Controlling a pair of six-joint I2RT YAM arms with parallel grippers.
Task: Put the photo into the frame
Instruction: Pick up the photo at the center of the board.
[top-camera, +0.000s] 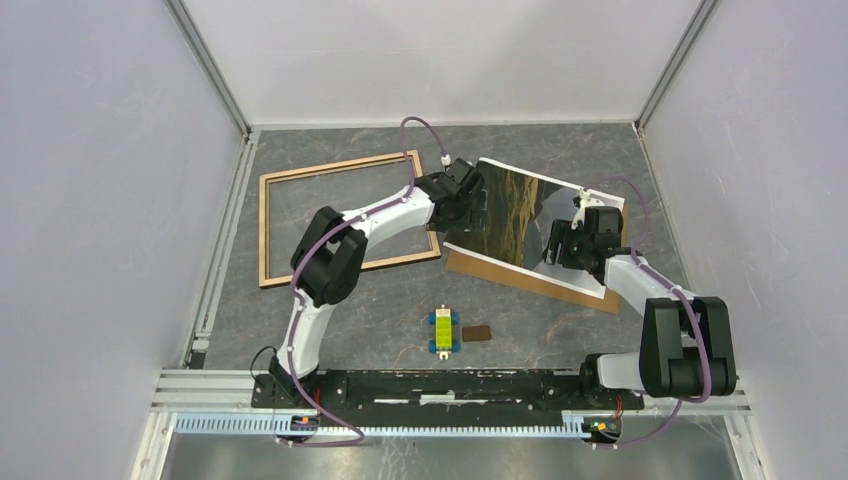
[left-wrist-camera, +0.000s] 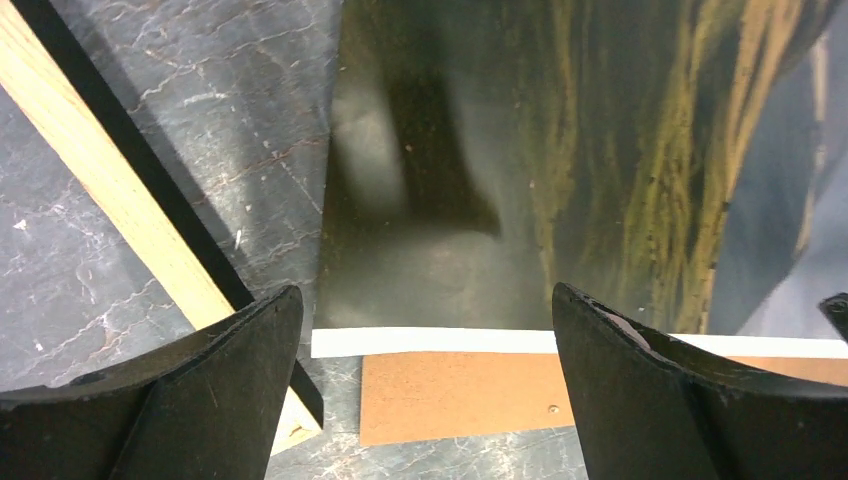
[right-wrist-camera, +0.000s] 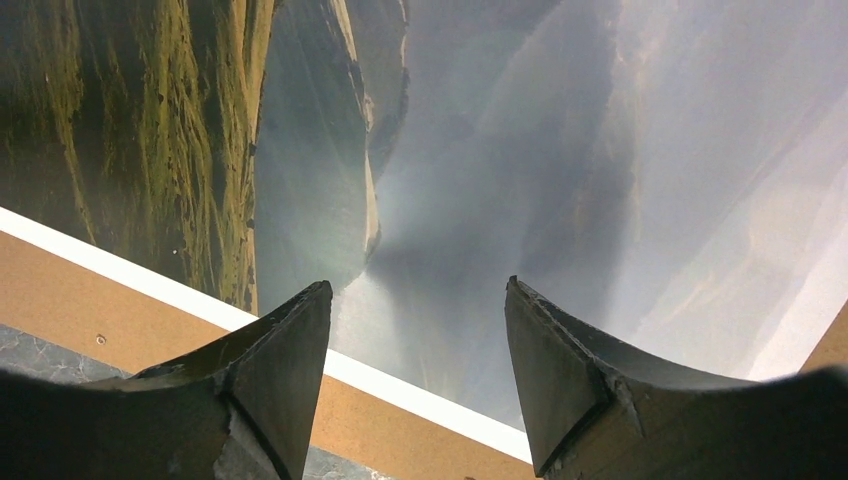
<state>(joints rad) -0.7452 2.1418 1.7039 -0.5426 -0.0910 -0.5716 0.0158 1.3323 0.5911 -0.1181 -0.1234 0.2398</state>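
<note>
On brown board (top-camera: 520, 277); glossy rectangular photo (top-camera: 520, 212); left gripper (left-wrist-camera: 425, 295) apart; right gripper (right-wrist-camera: 418, 290) apart

There is one frame (top-camera: 264, 230), one photo (top-camera: 515, 205) and one brown backing board (top-camera: 500, 270) (it lies partly under the photo). Beside these I count one small toy of yellow-green and blue blocks (top-camera: 443, 330) and one small dark brown piece (top-camera: 477, 333). The arms are two: one left arm (top-camera: 330, 265) and one right arm (top-camera: 685, 345).
</note>
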